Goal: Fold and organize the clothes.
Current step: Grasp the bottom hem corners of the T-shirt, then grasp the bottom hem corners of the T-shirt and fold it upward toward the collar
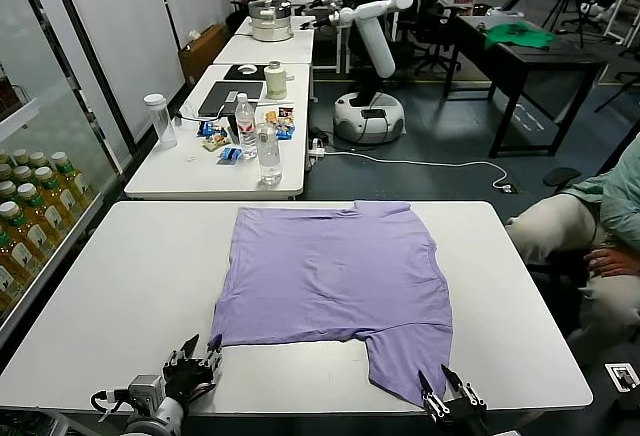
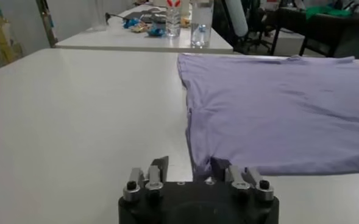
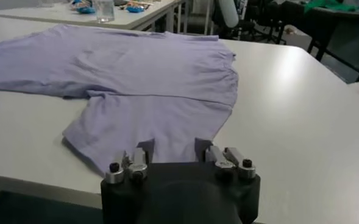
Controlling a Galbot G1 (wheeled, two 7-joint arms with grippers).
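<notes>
T-shirt [image 1: 335, 291] lies spread mid-worktop [image 1: 130, 296], one sleeve trailing to the near edge. Left gripper [image 1: 190, 359] hovers spread at the near-left hem corner; right gripper [image 1: 448, 391] gapes at the sleeve tip. Risk: pinching one layer only, or dragging cloth off the edge.

Bare white tabletop [image 1: 130, 286] lies wide to my left of the lavender-purple cotton T-shirt [image 1: 335, 281], with room to sweep a pincer. To my right a narrower bare strip runs along the shirt. My left gripper [image 1: 190, 356] sits at the shirt's near corner, my right gripper [image 1: 447, 388] at its near flap, fingers spread. Clear plastic bottles [image 1: 258, 141] stand on the farther white table, probably beyond reach.
</notes>
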